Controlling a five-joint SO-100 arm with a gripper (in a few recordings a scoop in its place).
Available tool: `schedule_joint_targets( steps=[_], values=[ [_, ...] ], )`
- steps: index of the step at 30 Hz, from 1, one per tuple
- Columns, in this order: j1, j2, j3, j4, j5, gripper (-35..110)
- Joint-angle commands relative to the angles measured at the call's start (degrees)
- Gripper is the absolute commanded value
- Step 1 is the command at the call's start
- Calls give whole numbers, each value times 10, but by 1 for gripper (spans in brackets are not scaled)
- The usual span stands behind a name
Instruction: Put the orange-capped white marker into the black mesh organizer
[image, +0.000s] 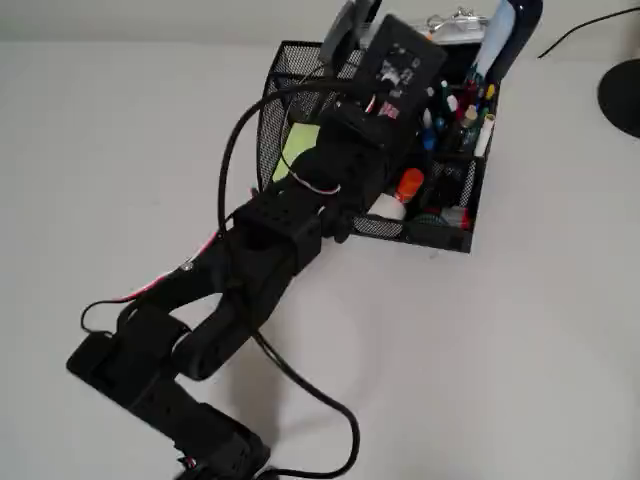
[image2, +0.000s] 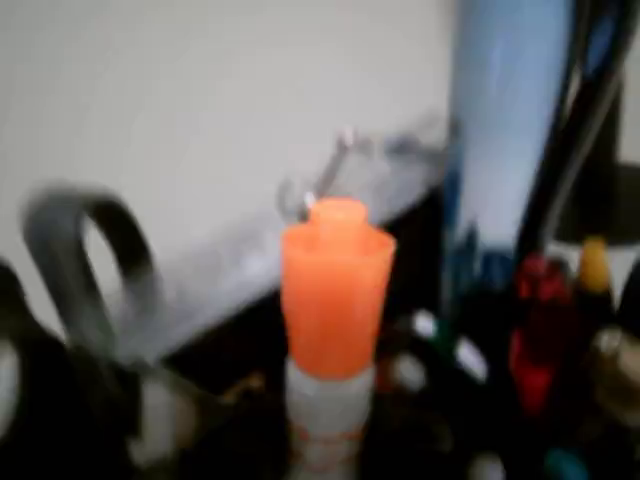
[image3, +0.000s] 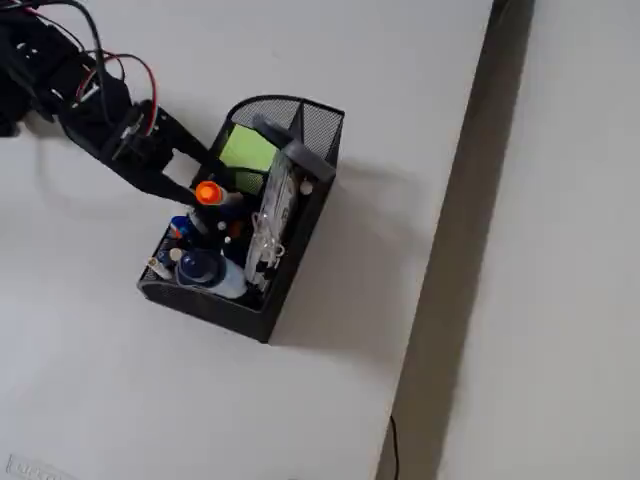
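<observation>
Marker (image2: 337, 300) in organizer (image3: 300, 250), white table (image: 520, 350)

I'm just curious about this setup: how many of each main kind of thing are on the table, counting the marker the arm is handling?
Robot gripper: 1
Orange-capped white marker: 1
Black mesh organizer: 1
Yellow-green notepad: 1
Total: 4. The small pens crowded inside the organizer are too blurred to count.

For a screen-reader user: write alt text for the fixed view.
A black robot arm's gripper reaches over the black mesh organizer on a white table, with the orange-capped white marker at its tip above a crowded pen compartment. A green notepad sits in the curved end.
</observation>
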Motion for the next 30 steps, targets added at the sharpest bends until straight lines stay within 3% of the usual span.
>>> schedule_joint_targets(
  steps=[1, 7, 13, 22, 30],
  values=[
    [-6, -10, 48, -131, -36, 26],
    [-8, -30, 97, -246, -95, 44],
    [1, 69, 123, -190, -110, 46],
    [19, 408, 110, 233, 108, 35],
    [58, 562, 72, 610, 419, 9]
  ],
)
